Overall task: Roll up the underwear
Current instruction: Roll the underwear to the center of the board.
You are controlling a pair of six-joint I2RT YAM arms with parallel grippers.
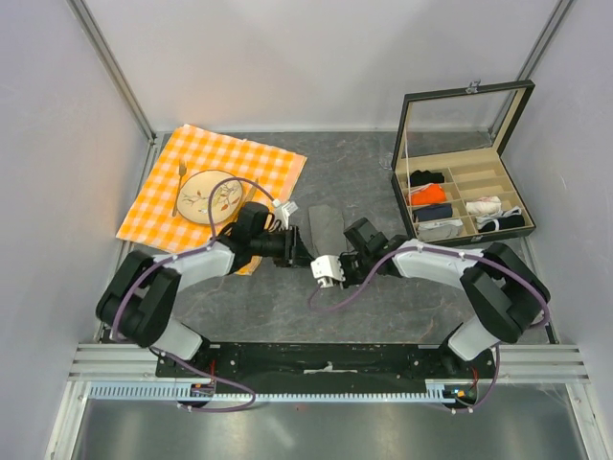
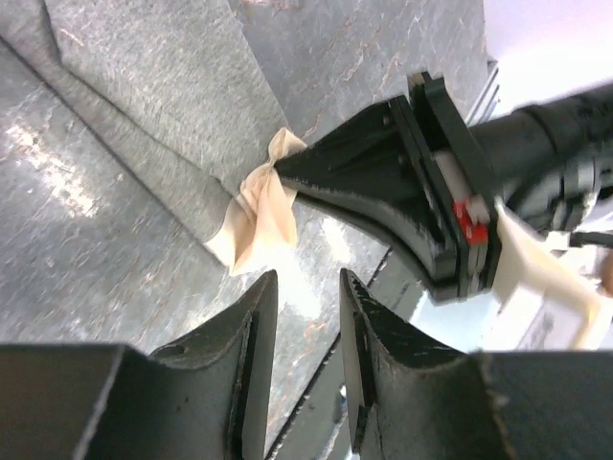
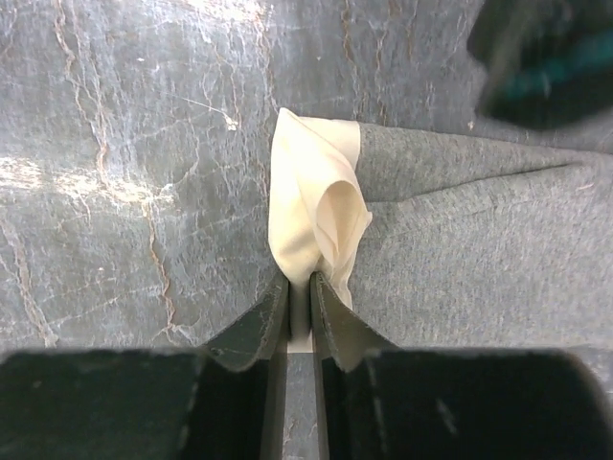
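Note:
The grey underwear [image 1: 326,226] lies folded into a narrow strip in the middle of the table. Its cream-white strip [image 3: 311,206] is at the near end, bunched up. My right gripper [image 3: 300,283] is shut on that cream strip and pinches it just above the table. In the left wrist view its black fingers [image 2: 364,172] show nipping the cream strip [image 2: 261,206] at the corner of the grey cloth [image 2: 144,96]. My left gripper [image 2: 308,283] is open with a narrow gap and holds nothing. It hovers just short of the cream strip, close to the right gripper [image 1: 330,254].
An orange-and-white checked cloth [image 1: 153,216] with a dinner plate [image 1: 213,196] and a fork [image 1: 180,182] lies at the back left. An open compartment box [image 1: 498,177] with small rolled garments stands at the right. The left arm's blurred body [image 3: 536,57] is near.

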